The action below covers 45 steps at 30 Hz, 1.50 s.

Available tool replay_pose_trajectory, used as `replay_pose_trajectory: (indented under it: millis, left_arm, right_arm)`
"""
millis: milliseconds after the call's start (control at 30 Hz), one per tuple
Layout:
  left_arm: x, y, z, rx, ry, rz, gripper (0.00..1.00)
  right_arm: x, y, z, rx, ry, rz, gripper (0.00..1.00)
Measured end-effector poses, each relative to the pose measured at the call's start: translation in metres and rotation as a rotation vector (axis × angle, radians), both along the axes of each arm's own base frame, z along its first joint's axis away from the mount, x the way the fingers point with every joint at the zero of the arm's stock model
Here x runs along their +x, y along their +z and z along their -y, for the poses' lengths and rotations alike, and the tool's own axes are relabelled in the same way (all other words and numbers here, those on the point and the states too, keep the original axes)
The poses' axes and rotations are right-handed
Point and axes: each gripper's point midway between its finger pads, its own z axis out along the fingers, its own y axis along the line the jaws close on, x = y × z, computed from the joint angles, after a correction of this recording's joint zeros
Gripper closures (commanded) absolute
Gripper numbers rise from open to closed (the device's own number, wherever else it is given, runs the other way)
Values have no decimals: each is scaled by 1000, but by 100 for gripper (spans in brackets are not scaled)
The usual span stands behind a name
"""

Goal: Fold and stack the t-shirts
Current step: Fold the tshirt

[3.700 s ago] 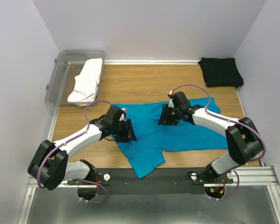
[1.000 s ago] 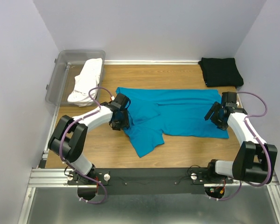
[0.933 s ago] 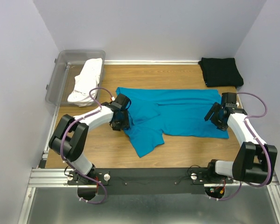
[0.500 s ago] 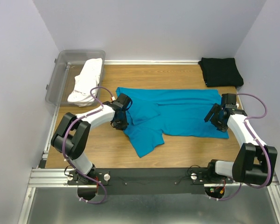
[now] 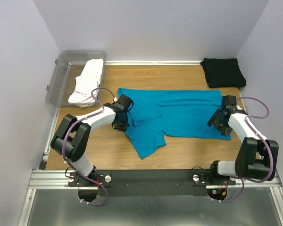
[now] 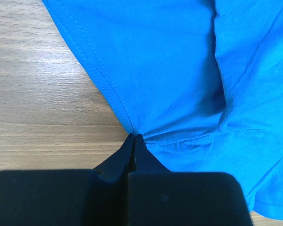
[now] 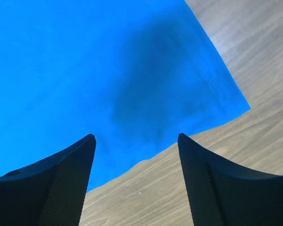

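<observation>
Teal t-shirt [image 5: 184, 113]: limp, light cotton, likely best pinched at hems and corners; left claw [image 6: 134, 141] clamped on its hem, right claw [image 7: 136, 139] gaping above a corner, holding nothing.

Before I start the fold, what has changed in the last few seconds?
The teal shirt was spread out wide. The left arm moved to its left edge and its jaws just shut on the hem; the right arm moved to the right corner, jaws open. The white shirt, the tub and the black shirt stayed put.
</observation>
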Motion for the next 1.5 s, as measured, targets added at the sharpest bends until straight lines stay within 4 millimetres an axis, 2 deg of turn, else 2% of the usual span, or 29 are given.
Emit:
replay_pose_trajectory:
  millis: [133,400,600,933,1167,1500]
  left_arm:
    - [-1,0,-1,-2,-23,10,100]
    - [-7,0,-6,-3,-52,23,100]
    - [-7,1,-10,-9,-63,41,100]
    - [-8,0,-14,-20,-79,66,100]
    - [-7,0,-16,-20,-80,66,100]
    - [-7,0,-16,-24,-83,70,100]
  right_arm:
    - [-10,-11,5,-12,-36,-67,28]
    - [-26,-19,22,-26,-139,-108,41]
    - [-38,-20,37,-20,-225,-131,46]
    - [-47,-25,53,-12,-295,-152,62]
    - [-50,-29,56,-1,-310,-171,63]
    - [-45,-32,60,14,-323,-148,62]
